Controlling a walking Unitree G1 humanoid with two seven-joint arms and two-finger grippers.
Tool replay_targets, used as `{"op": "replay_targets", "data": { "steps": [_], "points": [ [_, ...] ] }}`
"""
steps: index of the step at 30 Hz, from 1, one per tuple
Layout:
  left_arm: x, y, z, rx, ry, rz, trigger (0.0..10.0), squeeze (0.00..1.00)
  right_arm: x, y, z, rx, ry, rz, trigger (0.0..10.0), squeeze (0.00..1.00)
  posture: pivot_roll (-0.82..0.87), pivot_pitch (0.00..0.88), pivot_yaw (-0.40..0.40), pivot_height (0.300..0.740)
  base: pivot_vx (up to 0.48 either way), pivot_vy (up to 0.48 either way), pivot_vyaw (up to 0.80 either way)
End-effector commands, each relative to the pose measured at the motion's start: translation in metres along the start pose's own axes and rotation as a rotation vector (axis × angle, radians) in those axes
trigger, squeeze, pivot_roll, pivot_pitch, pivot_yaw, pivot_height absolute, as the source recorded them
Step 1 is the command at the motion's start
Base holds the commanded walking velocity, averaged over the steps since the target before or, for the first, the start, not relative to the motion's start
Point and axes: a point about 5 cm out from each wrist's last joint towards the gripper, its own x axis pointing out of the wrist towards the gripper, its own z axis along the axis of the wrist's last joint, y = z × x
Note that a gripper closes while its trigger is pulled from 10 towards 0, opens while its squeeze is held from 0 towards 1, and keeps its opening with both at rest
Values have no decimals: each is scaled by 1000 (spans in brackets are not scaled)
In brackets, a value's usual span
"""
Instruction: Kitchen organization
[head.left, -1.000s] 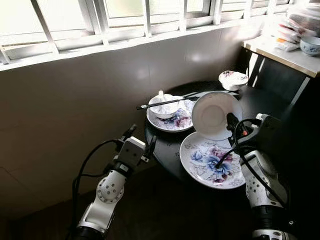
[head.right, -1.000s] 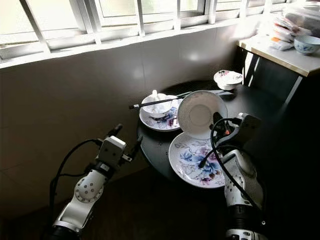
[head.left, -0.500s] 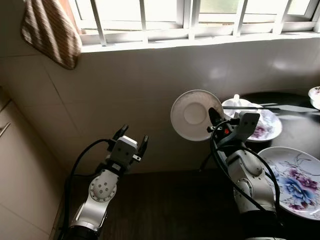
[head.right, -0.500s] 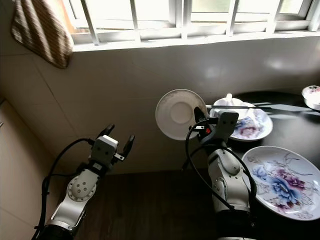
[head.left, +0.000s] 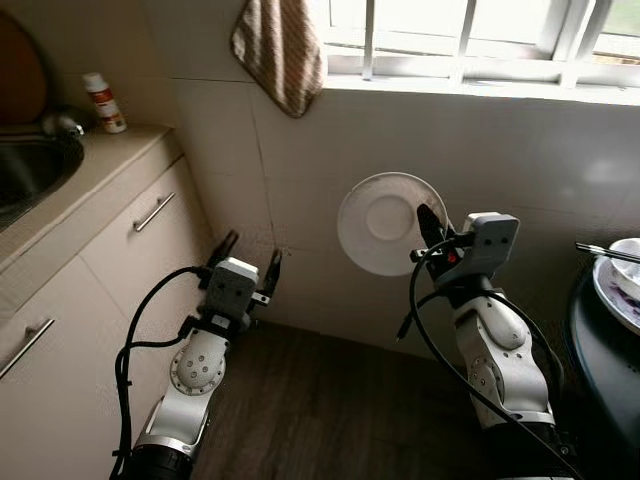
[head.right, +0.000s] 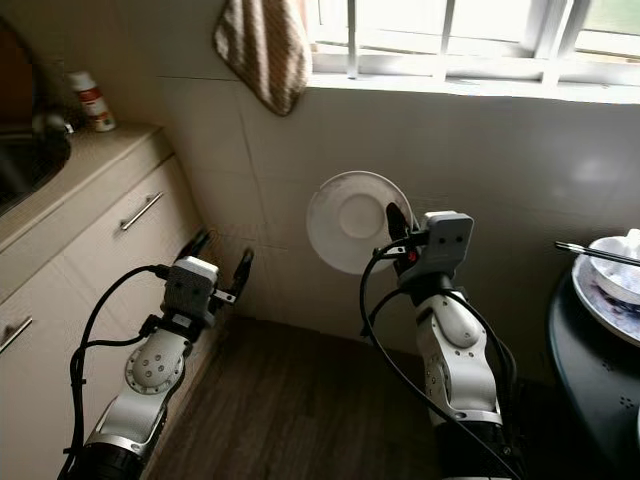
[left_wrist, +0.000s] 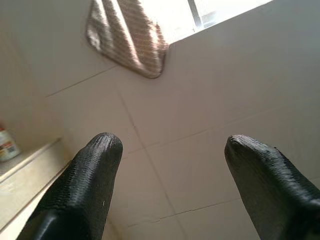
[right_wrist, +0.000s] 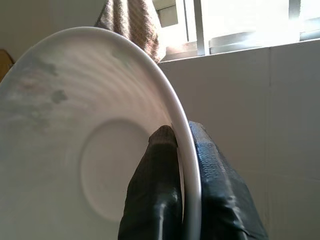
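**Saucer in transit, held on edge toward the sink side**

Saucer rides upright in your right gripper, carried in the air in front of the tiled wall under the window, clear of every surface. Its fingers are pinching the rim from both faces, one finger on the hollow side, one behind. From the gripper the dish fans out toward 10 o'clock, so nearly all its weight hangs off one small bite at the edge.

You look to be in the carrying step: the dish is off the dark round surface at 3 o'clock, where another plate waits, and the sink sits at 9 o'clock in the counter beside a small bottle. That is probably where you are headed.

Your left gripper hangs low near the cabinet drawers, fingers spread wide and holding nothing.

Next, keep the wrist steady while you close on the counter; a swing could let the rim slip. Lower the dish flat only once it is over the basin.
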Motion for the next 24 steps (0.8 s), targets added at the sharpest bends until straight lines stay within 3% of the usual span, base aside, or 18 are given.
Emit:
{"op": "replay_targets", "data": {
  "steps": [1, 13, 24],
  "points": [
    [7, -2, 10, -6, -42, -3, 10000, 0, 2, 0, 8, -38, -43, 1, 0, 0, 43, 0, 33, 740, 480, 0, 800],
    [9, -5, 14, -25, -55, 2, 10000, 0, 5, 7, 12, -155, -81, 56, 0, 0, 41, 0, 30, 740, 478, 0, 800],
    [11, -4, 16, -23, -58, 0, 10000, 0, 4, 10, 11, -188, -89, 75, 0, 0, 42, 0, 32, 740, 459, 0, 800]
  ]
}}
